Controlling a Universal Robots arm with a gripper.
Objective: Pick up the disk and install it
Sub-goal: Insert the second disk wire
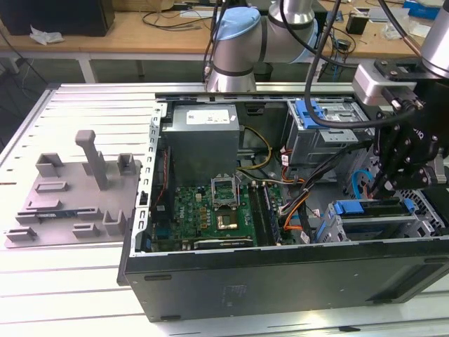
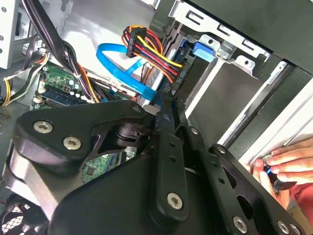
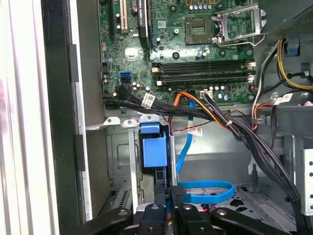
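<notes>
no print on any part can be read, though small white tags sit on the cables (image 3: 195, 131) and the power supply (image 1: 203, 116) wears a pale sticker. 1 open pc case (image 1: 280, 274) lies on its side on the slatted table (image 1: 84, 105), with 1 grey fixture (image 1: 74, 193) well apart toward the exterior view's left. inside are 1 motherboard (image 1: 210, 210) with 1 bare cpu socket (image 3: 199, 30) and 4 ram slots (image 3: 203, 71), 1 flat blue data cable (image 3: 208, 191), and 2 drive cages, the upper one (image 1: 330, 130) and the lower bay (image 1: 372, 225), each showing blue plastic. the arm (image 1: 242, 42) comes in from the far side, its elbow over the case's rear edge, and its wrist hangs over the case's end at the exterior view's right with the gripper (image 3: 165, 208) pointing down into the lower bay. the disk (image 3: 159, 166) stands on edge in that bay, its blue carrier tab uppermost in the first wrist view, just beside the data cable. the 2 fingers are drawn nearly together with the data cable's plug pinched between them. in the second wrist view the black fingers (image 2: 168, 127) reach toward the bay beside a red, yellow and black wire bundle (image 2: 146, 49), and 1 person's hand (image 2: 288, 164) rests at the case's outer edge.
</notes>
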